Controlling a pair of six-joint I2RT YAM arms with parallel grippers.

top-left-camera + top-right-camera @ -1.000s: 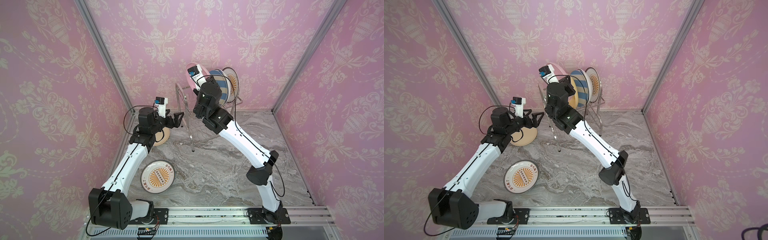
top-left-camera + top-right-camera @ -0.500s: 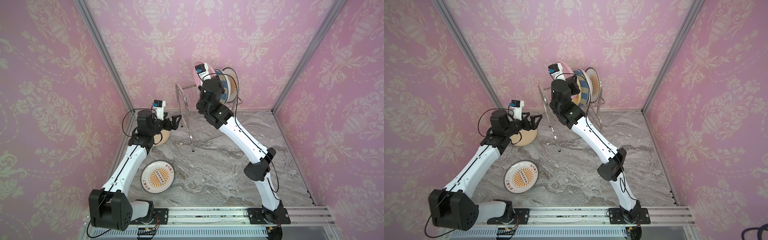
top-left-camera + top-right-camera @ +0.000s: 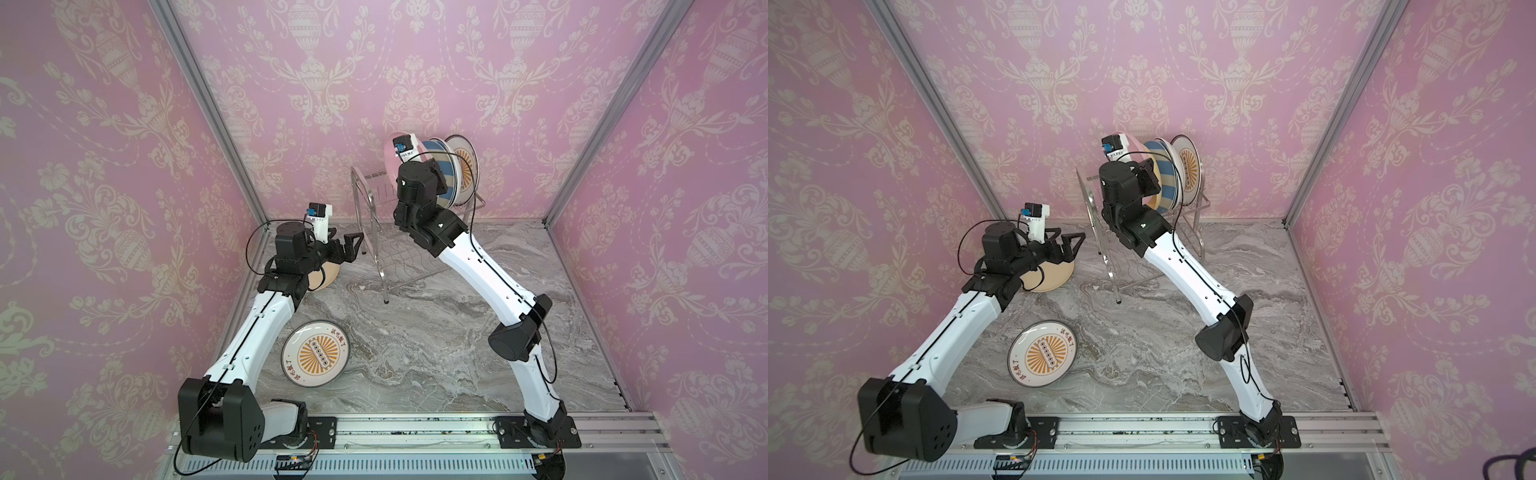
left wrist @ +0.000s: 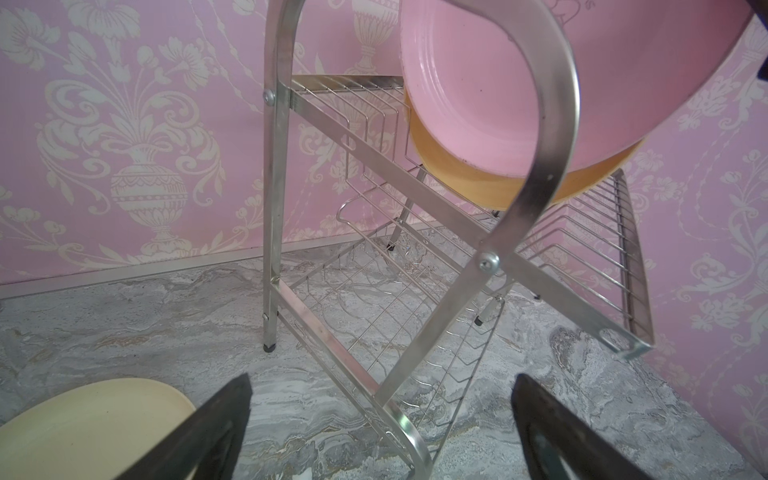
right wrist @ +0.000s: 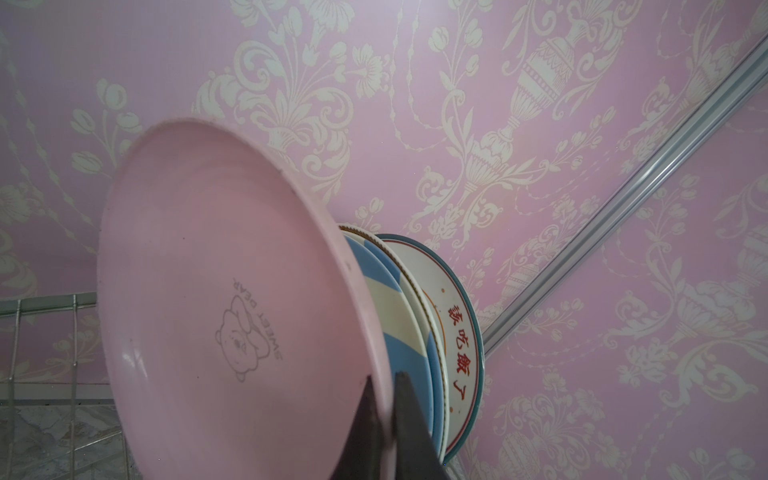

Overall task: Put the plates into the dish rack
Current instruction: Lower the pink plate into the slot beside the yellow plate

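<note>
First, the left gripper [image 3: 353, 247] hangs wide open and empty by the cream plate [image 3: 328, 276], near the back-left corner of the counter [image 3: 415, 332]. Farther right, the right gripper [image 5: 382, 386] pinches the pink plate [image 5: 208, 311] by its rim at the upper shelf of the rack [image 4: 274, 187]. Glazed, stiff and breakable, the plate probably slips unless it is gripped at the rim.

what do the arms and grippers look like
The left arm and right arm have white shells, black joints and thin black looping cables. The left gripper and right gripper have black tapered fingers, with a white, blue-fronted camera block on each wrist.
</note>
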